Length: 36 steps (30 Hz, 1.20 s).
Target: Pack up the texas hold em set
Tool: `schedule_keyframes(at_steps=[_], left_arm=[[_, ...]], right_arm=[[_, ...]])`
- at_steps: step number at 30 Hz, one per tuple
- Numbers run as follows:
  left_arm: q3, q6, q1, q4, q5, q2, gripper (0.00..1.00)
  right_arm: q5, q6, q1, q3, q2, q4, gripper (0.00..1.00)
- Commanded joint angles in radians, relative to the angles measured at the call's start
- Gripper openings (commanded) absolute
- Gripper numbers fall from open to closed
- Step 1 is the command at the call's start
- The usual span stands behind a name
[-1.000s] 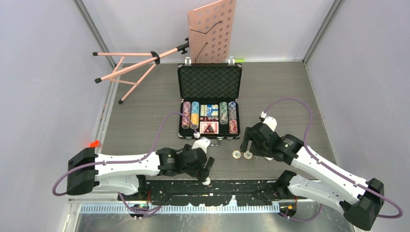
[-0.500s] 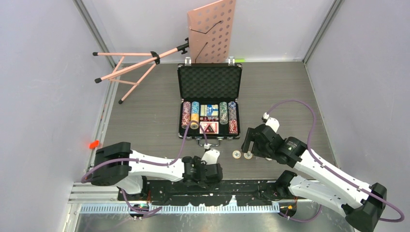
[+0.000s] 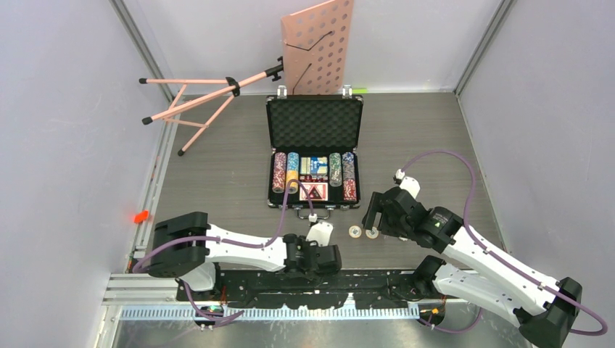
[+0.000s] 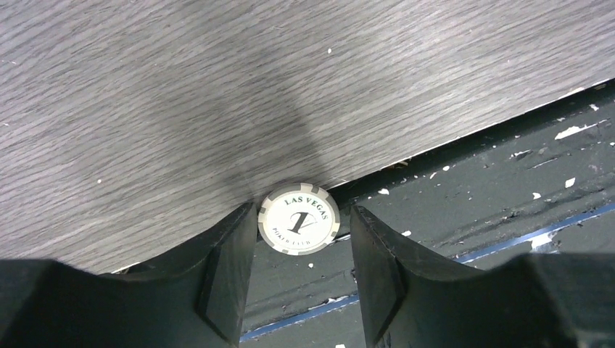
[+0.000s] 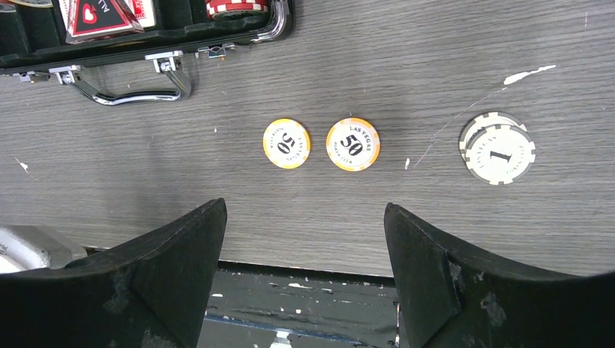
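At table's near lip: loose chips outstanding, case open

Item 1, 6 o'clock: white Las Vegas 1 chip (image 4: 298, 221), flat, overhanging the tabletop (image 4: 217, 87) edge above the black base rail (image 4: 471, 188). Left gripper (image 4: 302, 214) brackets it, jaws narrowly apart, no pinch evident. Hazard: an uneven squeeze could flick it off the lip onto the rail.
Item 2, 5 o'clock: two orange 50 chips (image 5: 353, 143); right gripper (image 5: 304, 210) spread wide above, holding nothing.
Item 3, 12 o'clock: black briefcase (image 3: 314, 123), lid up, chip rows (image 3: 279, 174) seated.
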Motion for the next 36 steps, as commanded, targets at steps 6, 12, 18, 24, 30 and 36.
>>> schedule_keyframes(at_steps=[6, 12, 18, 24, 30, 36], left_arm=[[-0.01, -0.142, -0.013, -0.116, 0.026, 0.017, 0.65], [-0.042, -0.219, -0.018, -0.079, 0.037, 0.006, 0.6], [-0.005, -0.211, -0.018, -0.097, -0.003, 0.042, 0.53], [-0.005, -0.19, -0.018, -0.094, -0.04, 0.034, 0.32], [-0.035, -0.125, -0.019, -0.009, -0.033, -0.058, 0.28], [-0.112, 0.017, -0.016, 0.126, -0.036, -0.242, 0.27]], right_arm=[[-0.018, -0.014, 0.005, -0.007, -0.025, 0.031, 0.85], [-0.035, -0.032, 0.004, 0.002, -0.013, 0.046, 0.85], [-0.067, -0.06, 0.004, 0.018, 0.017, 0.056, 0.85], [-0.096, -0.061, 0.005, 0.016, 0.018, 0.062, 0.85], [-0.22, -0.111, 0.004, 0.015, 0.019, 0.097, 0.84], [-0.388, -0.148, 0.004, 0.046, 0.07, 0.15, 0.79]])
